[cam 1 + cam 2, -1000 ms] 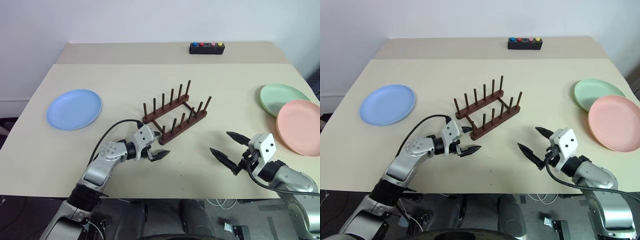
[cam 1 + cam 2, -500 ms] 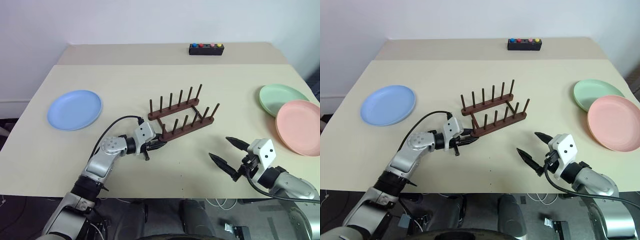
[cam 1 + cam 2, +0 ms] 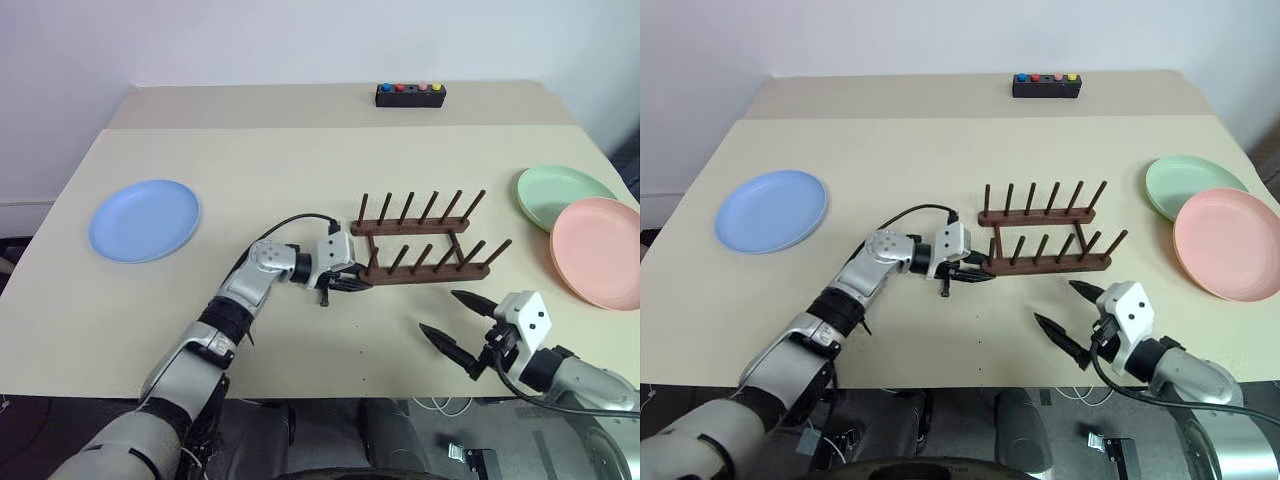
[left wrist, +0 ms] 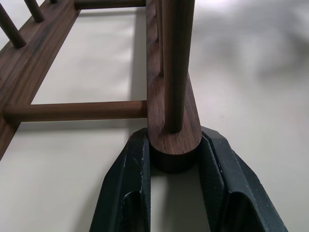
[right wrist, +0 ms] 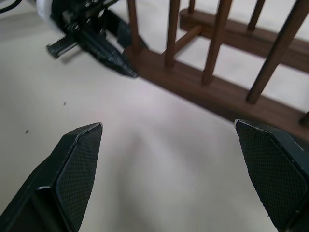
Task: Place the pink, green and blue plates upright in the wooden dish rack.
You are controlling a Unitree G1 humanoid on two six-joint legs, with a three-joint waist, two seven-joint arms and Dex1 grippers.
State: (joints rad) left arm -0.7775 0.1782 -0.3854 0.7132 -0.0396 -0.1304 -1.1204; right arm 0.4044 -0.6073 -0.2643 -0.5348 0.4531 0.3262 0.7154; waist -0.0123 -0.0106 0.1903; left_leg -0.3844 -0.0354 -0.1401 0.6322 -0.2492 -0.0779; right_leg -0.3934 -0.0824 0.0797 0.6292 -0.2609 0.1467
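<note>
Holding the near rail of the wooden dish rack (image 3: 425, 243) by its end, our left gripper (image 3: 352, 283) has its two fingers closed narrow on the rounded tip of that rail. The rack stands near the middle of the table (image 3: 300, 160), all slots free. Our right gripper (image 3: 463, 325) hovers at 5 o'clock from the rack, fingers spread wide and holding nothing.

We see some risks from here. The grip takes only the tip of one rail, so a pull or a twist may swing the whole rack or lift its far end, and the pegs could then lean. The rack is light, we judge, so it can also slide toward the green plate (image 3: 562, 190) and the pink plate (image 3: 600, 250), which lie at 3 o'clock from it; the pink one overlaps the green one. The blue plate (image 3: 145, 218) lies alone at 9 o'clock, well apart, a long reach for the right arm.

The pink plate is cut off by the picture's edge. In the left wrist view the far part of the rack is out of frame. What the black box (image 3: 410, 94) at 12 o'clock does, we cannot tell.
</note>
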